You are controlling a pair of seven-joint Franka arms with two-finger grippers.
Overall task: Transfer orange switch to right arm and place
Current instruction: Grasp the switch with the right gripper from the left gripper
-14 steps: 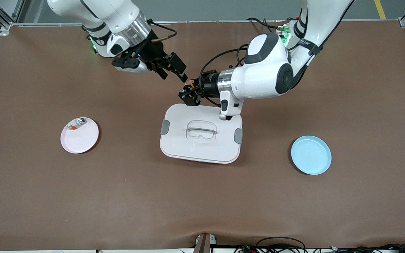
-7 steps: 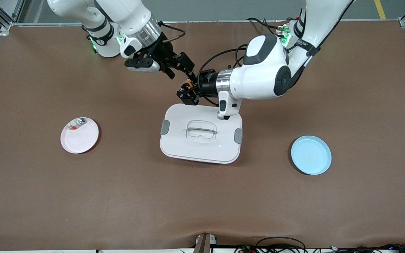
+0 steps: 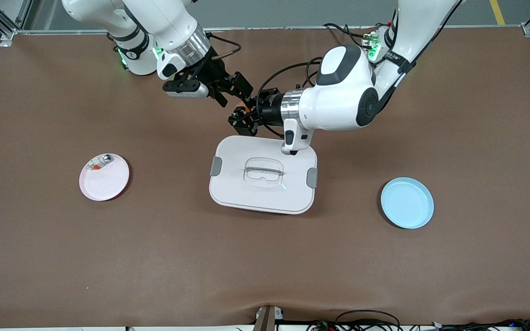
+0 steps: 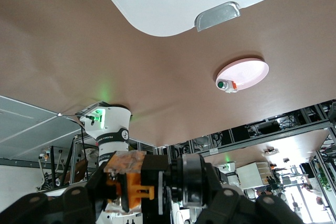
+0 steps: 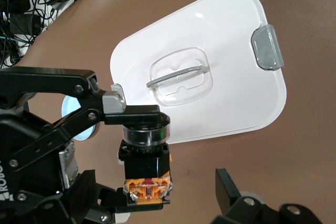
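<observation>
Left end effector [image 3: 243,120] pinching orange switch [image 5: 145,169] above white lidded box [image 3: 263,174]; right end effector [image 3: 233,95] spread alongside. Best centred on switch before clamping.

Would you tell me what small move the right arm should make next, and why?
Probably ease the right claw forward until its open fingers straddle the orange switch, then close. The left claw holds the switch up over the table, and the right one is not yet around it.
</observation>
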